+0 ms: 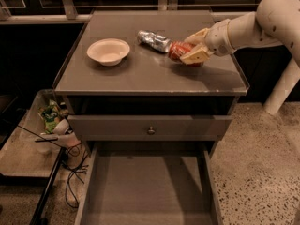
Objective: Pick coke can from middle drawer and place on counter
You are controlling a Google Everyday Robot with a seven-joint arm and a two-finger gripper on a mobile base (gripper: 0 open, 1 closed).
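Far left, at about eight o'clock from the table, a low shelf carries a green packet and loose cables, all well clear of the work. On the table top, a pale bowl sits at ten o'clock, upright and apart from everything else. Below the front edge, at six o'clock, the narrow drawer front is closed, and under it the middle drawer stands pulled out with nothing showing on its floor. Back on top, a crinkled silver can lies on its side at one o'clock. Just beside its right end, at two o'clock, is the coke can, tilted and low over the surface; whether it touches the table or the silver can cannot be told. The tool is clamped on the coke can, its pale fingers wrapped over it, with the white arm reaching in from three o'clock. The placing looks nearly done, so the risk lies in the release: a can let go while tilted may tip and roll toward the right edge. A slight leftward drift could also knock the silver can toward the bowl, and pulling back before the fingers part fully might drag the coke can along.
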